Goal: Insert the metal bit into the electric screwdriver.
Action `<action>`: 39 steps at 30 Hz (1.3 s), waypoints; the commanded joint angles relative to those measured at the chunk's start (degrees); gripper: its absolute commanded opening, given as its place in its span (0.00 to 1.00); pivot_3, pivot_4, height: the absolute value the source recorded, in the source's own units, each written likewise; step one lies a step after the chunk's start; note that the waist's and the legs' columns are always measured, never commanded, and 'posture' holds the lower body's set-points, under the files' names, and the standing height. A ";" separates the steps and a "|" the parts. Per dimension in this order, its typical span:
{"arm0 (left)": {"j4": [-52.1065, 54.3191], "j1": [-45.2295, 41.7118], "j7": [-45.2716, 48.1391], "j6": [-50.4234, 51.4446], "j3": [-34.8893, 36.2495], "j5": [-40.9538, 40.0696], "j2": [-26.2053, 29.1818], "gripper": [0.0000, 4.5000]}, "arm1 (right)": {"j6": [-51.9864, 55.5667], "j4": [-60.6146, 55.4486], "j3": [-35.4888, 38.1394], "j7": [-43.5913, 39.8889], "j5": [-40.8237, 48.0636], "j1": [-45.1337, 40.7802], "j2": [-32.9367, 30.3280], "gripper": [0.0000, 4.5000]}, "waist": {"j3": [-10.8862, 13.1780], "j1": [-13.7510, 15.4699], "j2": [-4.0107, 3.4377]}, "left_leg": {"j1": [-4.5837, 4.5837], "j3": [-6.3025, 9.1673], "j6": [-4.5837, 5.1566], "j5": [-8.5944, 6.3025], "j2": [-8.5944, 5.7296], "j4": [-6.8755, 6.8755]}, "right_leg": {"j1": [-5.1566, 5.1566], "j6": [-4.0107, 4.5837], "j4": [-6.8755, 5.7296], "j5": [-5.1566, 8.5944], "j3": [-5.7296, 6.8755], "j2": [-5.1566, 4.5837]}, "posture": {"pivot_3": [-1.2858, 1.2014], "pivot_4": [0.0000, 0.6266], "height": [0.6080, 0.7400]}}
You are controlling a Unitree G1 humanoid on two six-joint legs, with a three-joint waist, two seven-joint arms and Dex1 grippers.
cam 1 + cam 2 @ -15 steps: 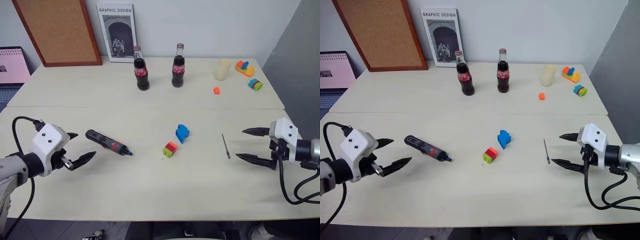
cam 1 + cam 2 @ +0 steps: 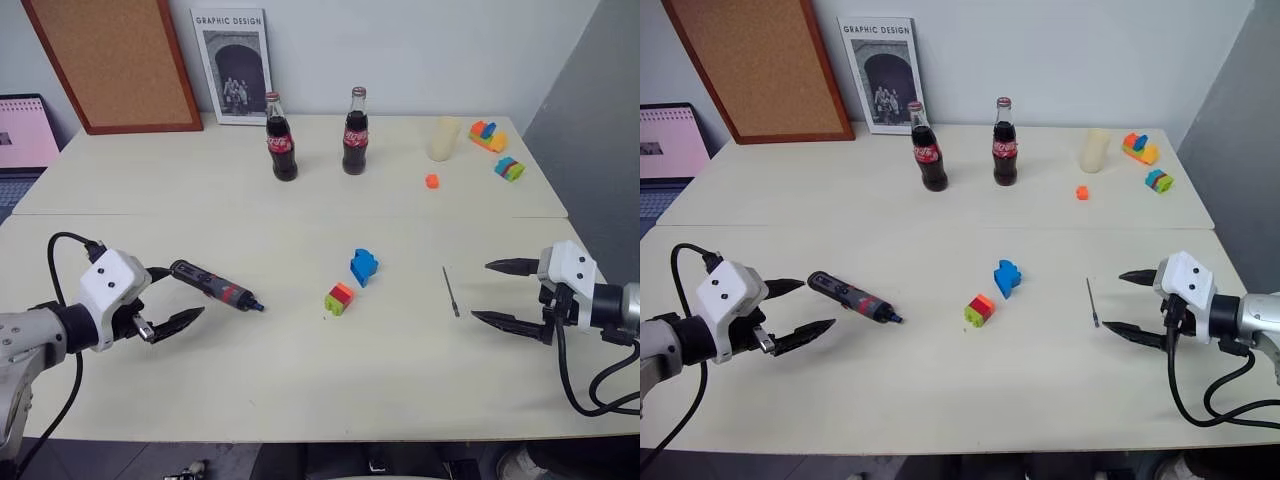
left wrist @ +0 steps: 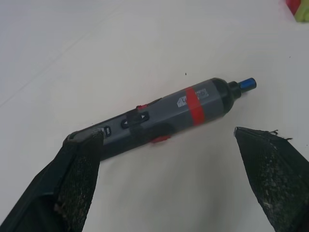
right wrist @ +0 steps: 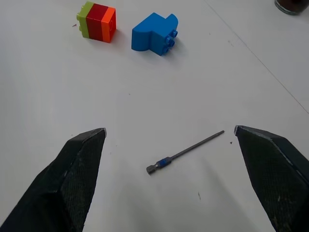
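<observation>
Fingers of your left gripper (image 2: 175,296) spread wide short of the slim black red-banded electric screwdriver (image 2: 215,285); your right gripper (image 2: 498,292), equally spread, faces the thin grey metal bit (image 2: 452,292) beyond it.

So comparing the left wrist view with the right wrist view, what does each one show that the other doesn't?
Left wrist view: the slim black pen-shaped electric screwdriver with a red band, lying flat beyond the open left gripper; one finger overlaps its rear end in view.

Right wrist view: the thin dark grey metal bit lying between the open right gripper, untouched, plus a blue toy block and a green, red and orange striped block beyond it.

Both share the pale tabletop.
</observation>
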State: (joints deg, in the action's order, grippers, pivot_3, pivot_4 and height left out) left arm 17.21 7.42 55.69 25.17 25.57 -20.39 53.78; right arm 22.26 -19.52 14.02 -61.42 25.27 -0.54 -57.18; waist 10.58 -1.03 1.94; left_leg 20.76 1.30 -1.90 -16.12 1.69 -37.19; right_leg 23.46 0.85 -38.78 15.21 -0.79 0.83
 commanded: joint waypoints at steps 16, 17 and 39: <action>8.71 -7.95 4.68 -0.95 -12.50 -4.37 -0.32 1.00 | 8.48 -5.64 -18.75 19.70 -6.96 -15.30 17.89 1.00 | -0.03 -0.66 0.02 | -0.01 0.04 -0.01 0.01 0.00 -0.04 | 0.02 0.00 -0.12 0.00 -0.04 0.00 | 0.52 0.24 1.00; 9.26 -8.40 4.57 -0.77 -13.77 -4.69 -0.84 1.00 | 10.34 -4.57 -20.72 22.50 -8.47 -16.65 20.30 1.00 | -0.03 -0.68 0.01 | -0.01 0.04 -0.02 0.01 0.01 -0.04 | 0.02 0.00 -0.15 0.00 -0.12 0.01 | 0.52 0.24 1.00; 9.85 -14.87 3.56 -2.20 -24.10 -3.60 -4.37 1.00 | 25.67 12.34 -30.46 39.15 -17.84 -30.05 42.84 1.00 | -0.02 -0.69 0.00 | 0.14 0.06 0.00 0.01 -0.01 -0.01 | 0.26 0.02 -0.18 -0.01 -0.12 0.02 | 0.52 0.24 1.00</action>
State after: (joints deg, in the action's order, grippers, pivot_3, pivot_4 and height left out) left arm 26.39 -6.75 59.41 24.36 1.80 -24.43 49.82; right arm 48.24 -6.27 -16.66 -22.25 7.75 -29.88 -14.77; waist 10.56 -1.72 1.94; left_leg 20.89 1.36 -1.90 -16.11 1.69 -37.20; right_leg 23.73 0.87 -38.96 15.20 -0.92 0.85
